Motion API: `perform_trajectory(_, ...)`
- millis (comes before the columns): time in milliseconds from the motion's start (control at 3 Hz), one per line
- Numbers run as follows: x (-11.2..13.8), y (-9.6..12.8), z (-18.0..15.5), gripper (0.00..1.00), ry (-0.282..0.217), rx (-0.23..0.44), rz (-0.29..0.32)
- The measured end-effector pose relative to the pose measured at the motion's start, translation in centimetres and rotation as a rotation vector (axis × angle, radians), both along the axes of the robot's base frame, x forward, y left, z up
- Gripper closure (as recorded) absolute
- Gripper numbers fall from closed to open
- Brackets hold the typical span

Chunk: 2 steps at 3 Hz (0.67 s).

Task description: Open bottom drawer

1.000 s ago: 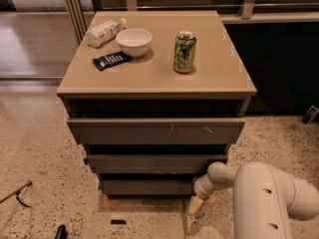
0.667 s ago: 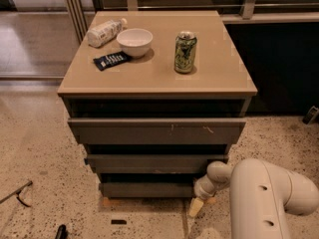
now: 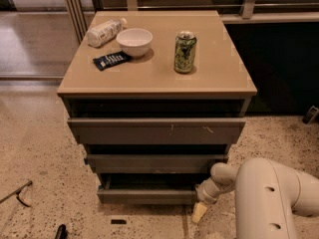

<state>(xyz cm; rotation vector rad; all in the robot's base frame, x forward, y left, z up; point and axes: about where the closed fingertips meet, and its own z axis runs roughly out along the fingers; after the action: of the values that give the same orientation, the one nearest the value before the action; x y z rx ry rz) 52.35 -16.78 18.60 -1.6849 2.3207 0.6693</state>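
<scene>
The cabinet has three dark grey-brown drawer fronts. The bottom drawer (image 3: 147,196) is the lowest and narrowest front, plain and without a handle. It stands slightly out, with a dark gap above it. My gripper (image 3: 200,211) hangs from the white arm (image 3: 271,198) at the lower right. It is at the right end of the bottom drawer front, close to the floor, with a cream tip pointing down. I cannot tell whether it touches the drawer.
The top drawer (image 3: 157,131) with white scratches and the middle drawer (image 3: 154,163) also stand slightly out. On the cabinet top (image 3: 219,78) are a green can (image 3: 185,52), a white bowl (image 3: 134,42), a lying bottle (image 3: 104,32) and a dark packet (image 3: 112,60). The floor is speckled.
The gripper and wrist have shifted slightly right and down beside the drawer's right end. The bottom drawer front has come out a little, and the gap above it is wider.
</scene>
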Motion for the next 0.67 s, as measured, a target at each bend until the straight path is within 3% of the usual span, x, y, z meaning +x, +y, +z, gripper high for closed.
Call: perform_trajectory(667,-5.3,-0.6,1.3,0.00,0.113,0.037,0.014)
